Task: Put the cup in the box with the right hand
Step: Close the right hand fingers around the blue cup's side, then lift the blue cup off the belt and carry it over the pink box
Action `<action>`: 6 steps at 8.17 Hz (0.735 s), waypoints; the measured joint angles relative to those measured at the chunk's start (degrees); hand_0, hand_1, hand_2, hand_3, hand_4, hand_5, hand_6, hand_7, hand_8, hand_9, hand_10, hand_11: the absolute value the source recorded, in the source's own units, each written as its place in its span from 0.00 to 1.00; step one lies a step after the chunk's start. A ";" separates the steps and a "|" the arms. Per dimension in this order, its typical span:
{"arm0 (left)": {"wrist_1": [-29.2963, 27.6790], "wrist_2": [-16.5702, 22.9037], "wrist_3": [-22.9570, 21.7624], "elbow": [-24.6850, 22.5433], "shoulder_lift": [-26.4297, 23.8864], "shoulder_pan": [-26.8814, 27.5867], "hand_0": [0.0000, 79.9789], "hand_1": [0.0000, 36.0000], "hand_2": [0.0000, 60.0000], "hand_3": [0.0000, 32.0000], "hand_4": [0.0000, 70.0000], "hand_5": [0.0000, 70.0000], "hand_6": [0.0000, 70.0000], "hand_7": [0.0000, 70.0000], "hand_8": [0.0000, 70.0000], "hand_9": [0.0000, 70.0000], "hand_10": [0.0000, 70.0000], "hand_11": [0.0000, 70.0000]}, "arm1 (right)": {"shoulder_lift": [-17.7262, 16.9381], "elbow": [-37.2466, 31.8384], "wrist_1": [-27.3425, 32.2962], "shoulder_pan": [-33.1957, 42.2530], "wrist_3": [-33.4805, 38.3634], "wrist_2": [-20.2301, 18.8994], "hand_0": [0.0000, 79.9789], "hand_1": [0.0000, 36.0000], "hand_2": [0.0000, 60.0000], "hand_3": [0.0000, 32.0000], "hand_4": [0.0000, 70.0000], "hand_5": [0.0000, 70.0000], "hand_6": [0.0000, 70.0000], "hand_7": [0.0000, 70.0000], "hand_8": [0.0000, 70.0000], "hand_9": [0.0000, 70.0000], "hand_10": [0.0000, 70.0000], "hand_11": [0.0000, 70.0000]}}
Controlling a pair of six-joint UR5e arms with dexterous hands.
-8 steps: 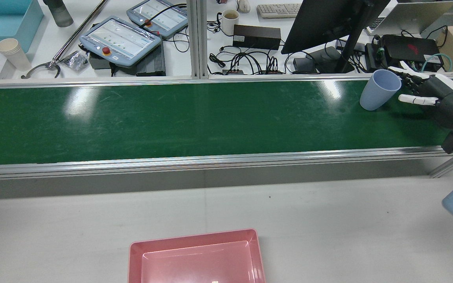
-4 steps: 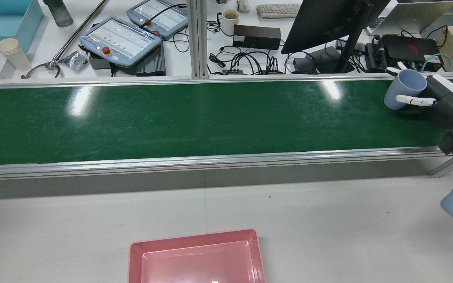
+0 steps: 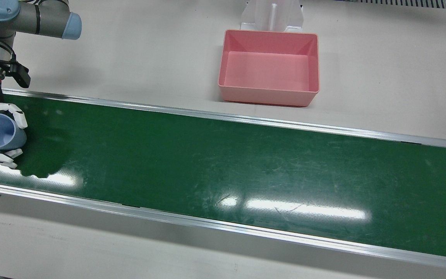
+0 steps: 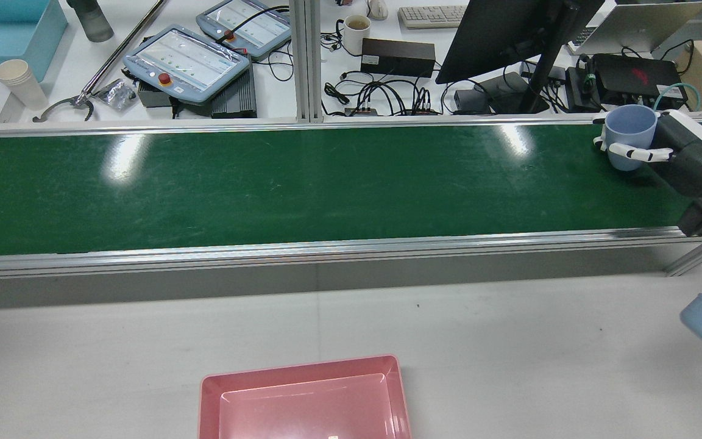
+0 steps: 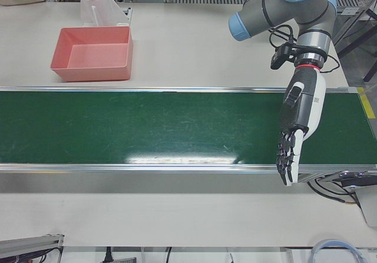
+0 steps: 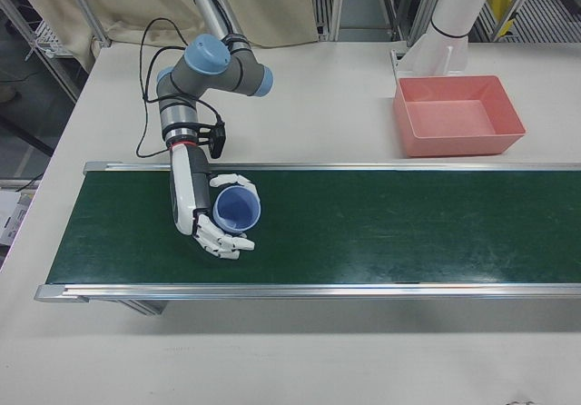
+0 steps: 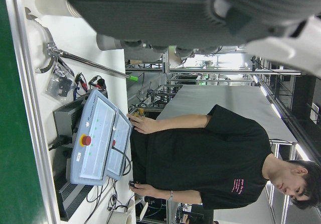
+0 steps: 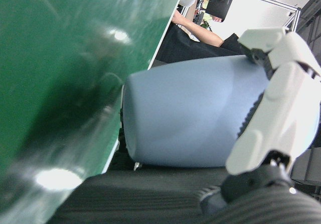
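since a second ago, right hand (image 6: 211, 216) has wrapped its fingers around blue cup (image 6: 237, 209), lifting it for carriage to pink box (image 6: 458, 114).

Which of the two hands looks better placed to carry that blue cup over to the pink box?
The right hand: its fingers are already wrapped around the blue cup above the green belt. The left hand hangs open at the belt's other end, holding nothing. The pink box sits empty.
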 measured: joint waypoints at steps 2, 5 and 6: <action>0.00 0.00 0.00 0.00 0.00 -0.03 0.00 0.00 0.00 0.00 0.00 0.00 0.00 0.00 0.00 0.00 0.00 0.00 | -0.05 7.30 -2.89 0.01 -0.04 0.47 0.58 0.88 1.00 0.00 0.04 0.28 0.65 1.00 1.00 1.00 0.76 1.00; 0.00 0.00 0.02 0.00 0.00 -0.04 0.00 0.00 0.00 0.00 0.00 0.00 0.00 0.00 0.00 0.00 0.00 0.00 | 1.49 21.86 -11.81 -2.48 -4.45 1.87 0.58 0.87 1.00 0.00 0.07 0.27 0.64 1.00 1.00 1.00 0.74 1.00; 0.00 0.00 0.03 0.03 0.00 -0.02 0.00 0.00 0.00 0.00 0.00 0.00 0.00 0.00 0.00 0.00 0.00 0.00 | 3.12 24.85 -14.27 -5.48 -6.66 2.34 0.58 0.86 1.00 0.00 0.07 0.27 0.64 1.00 1.00 1.00 0.73 1.00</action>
